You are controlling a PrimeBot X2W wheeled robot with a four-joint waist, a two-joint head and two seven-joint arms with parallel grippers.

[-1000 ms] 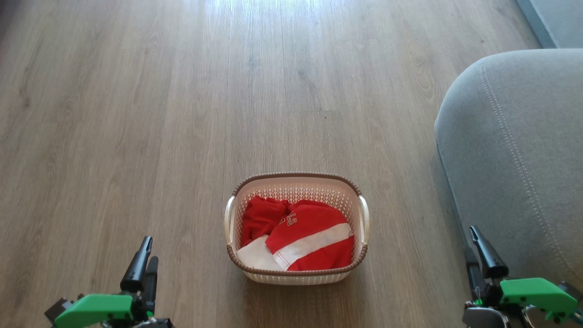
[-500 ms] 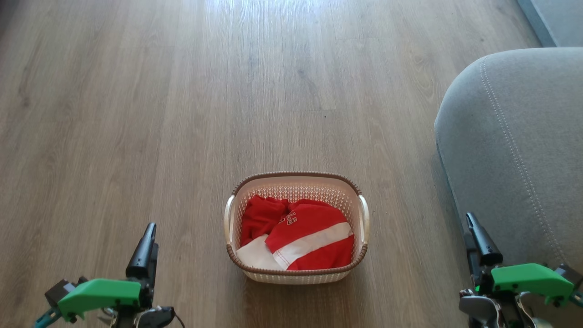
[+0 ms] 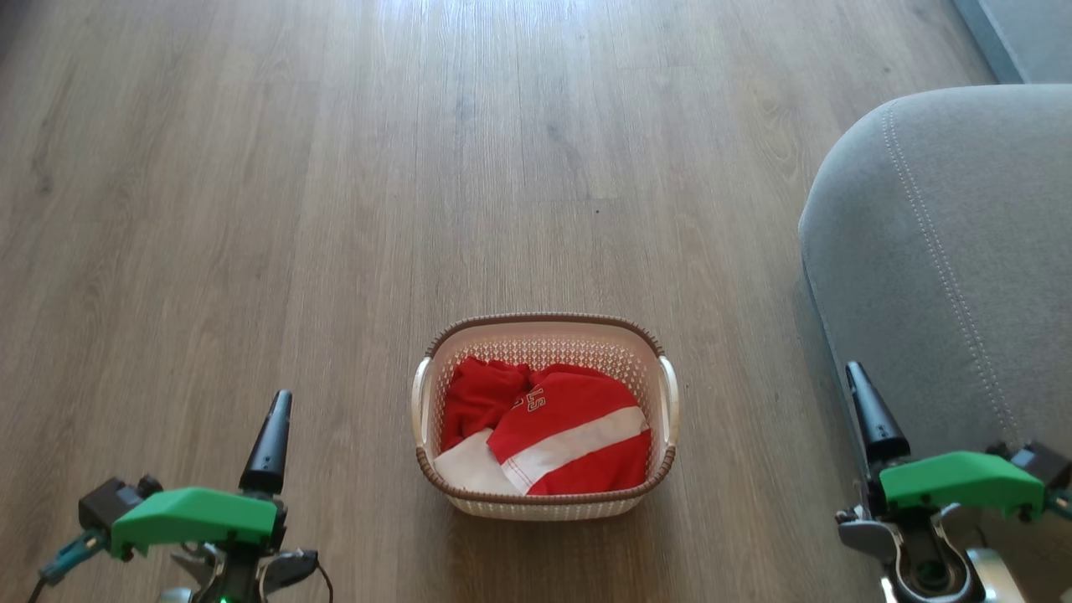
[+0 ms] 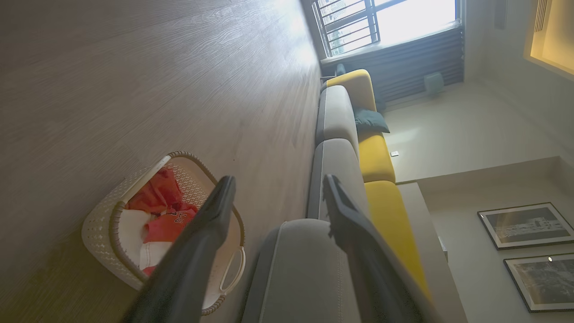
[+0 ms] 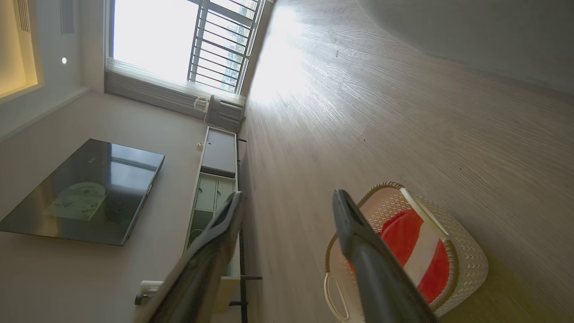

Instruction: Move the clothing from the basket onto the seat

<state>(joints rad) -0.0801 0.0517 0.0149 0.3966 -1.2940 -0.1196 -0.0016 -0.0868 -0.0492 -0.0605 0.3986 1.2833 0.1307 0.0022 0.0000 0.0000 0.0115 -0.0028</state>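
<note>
Clothing (image 3: 553, 435) all sits in the basket (image 3: 544, 322), nothing out yet. The red garment (image 3: 586, 410) w/ white band and lettering is on top, and the plain white garment (image 3: 469, 473) is tucked under it at the near-left corner. Basket stands on the wood floor (image 3: 335, 209), centre of the head view. It's apart from the grey seat (image 3: 963, 251) on the right, w/ a strip of floor between them.

Left gripper (image 4: 278, 181): spread wide, empty, low-left in head view, well clear of the basket. Right gripper (image 5: 287, 195): also spread wide and empty, low-right, just beside the seat's front edge.

My read: approach stage, no grasp begun. Risks from here:
- Basket looks light and its walls are perforated. A tip catching a hole or the braided rim could drag it, tip it, or lift it along w/ the cloth.
- Pinching the red top layer alone prob leaves the white piece behind, so a 2nd pass would be needed.
- Loose fabric may hang long. A low carry could snag it on the rim or drop it on the floor short of the seat.
- Right arm is close to the seat, so a swing outward could brush it.
</note>
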